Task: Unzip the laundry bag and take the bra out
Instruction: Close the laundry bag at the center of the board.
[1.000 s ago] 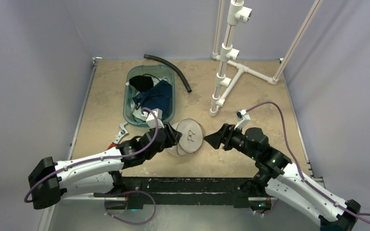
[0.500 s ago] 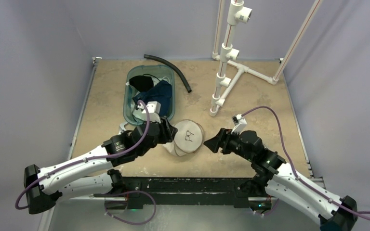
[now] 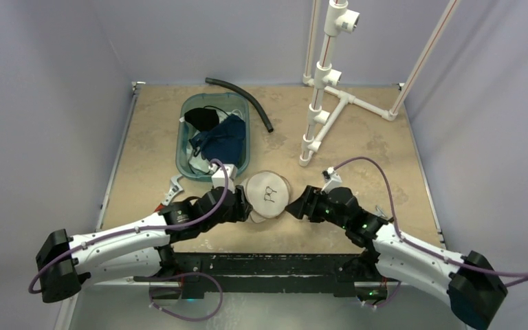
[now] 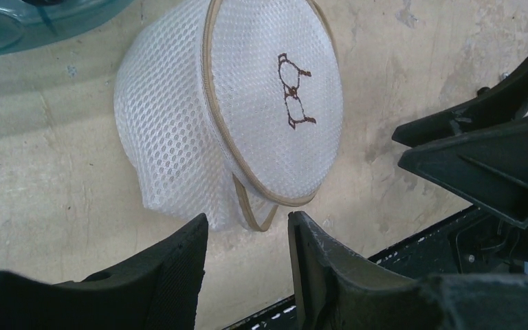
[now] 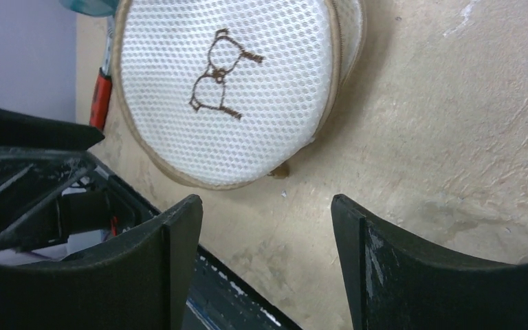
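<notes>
Black fingers of the left claw (image 4: 247,230) stand apart with nothing between them, just beside the tan loop (image 4: 253,206) at the lower edge of the laundry bag (image 4: 199,124); the right claw (image 5: 265,210) is spread wide too and holds nothing, its tips near the other side of the bag; the bag lies on the bench (image 3: 357,130) between both claws, tilted, its flat round top with the small bra outline (image 4: 293,93) turned upward; just behind it is a teal tub (image 3: 181,159) with dark clothes (image 3: 220,137); further back are a white pipe frame (image 3: 323,89) and a black hose (image 3: 242,96).
</notes>
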Robot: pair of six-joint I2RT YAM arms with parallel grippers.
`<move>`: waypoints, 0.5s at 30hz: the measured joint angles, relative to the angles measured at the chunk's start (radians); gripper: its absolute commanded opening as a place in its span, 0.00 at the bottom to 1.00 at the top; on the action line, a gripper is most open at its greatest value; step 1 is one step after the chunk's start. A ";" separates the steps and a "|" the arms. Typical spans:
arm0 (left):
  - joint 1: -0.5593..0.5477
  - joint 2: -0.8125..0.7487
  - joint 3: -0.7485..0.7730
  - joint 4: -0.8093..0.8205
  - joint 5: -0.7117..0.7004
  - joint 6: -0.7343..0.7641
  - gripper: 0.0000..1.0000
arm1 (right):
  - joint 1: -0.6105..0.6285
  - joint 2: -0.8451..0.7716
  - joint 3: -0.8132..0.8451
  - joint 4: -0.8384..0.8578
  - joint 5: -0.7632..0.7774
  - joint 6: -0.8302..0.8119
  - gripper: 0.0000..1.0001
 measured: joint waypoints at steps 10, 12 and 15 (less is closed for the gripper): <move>-0.006 0.071 -0.040 0.077 0.013 -0.031 0.45 | 0.000 0.317 0.033 0.166 0.053 0.078 0.67; -0.006 0.071 -0.049 0.082 0.010 -0.037 0.45 | 0.000 0.365 0.056 0.188 0.060 0.088 0.67; -0.006 0.071 -0.060 0.092 0.006 -0.044 0.45 | -0.002 0.410 0.079 0.222 0.073 0.101 0.67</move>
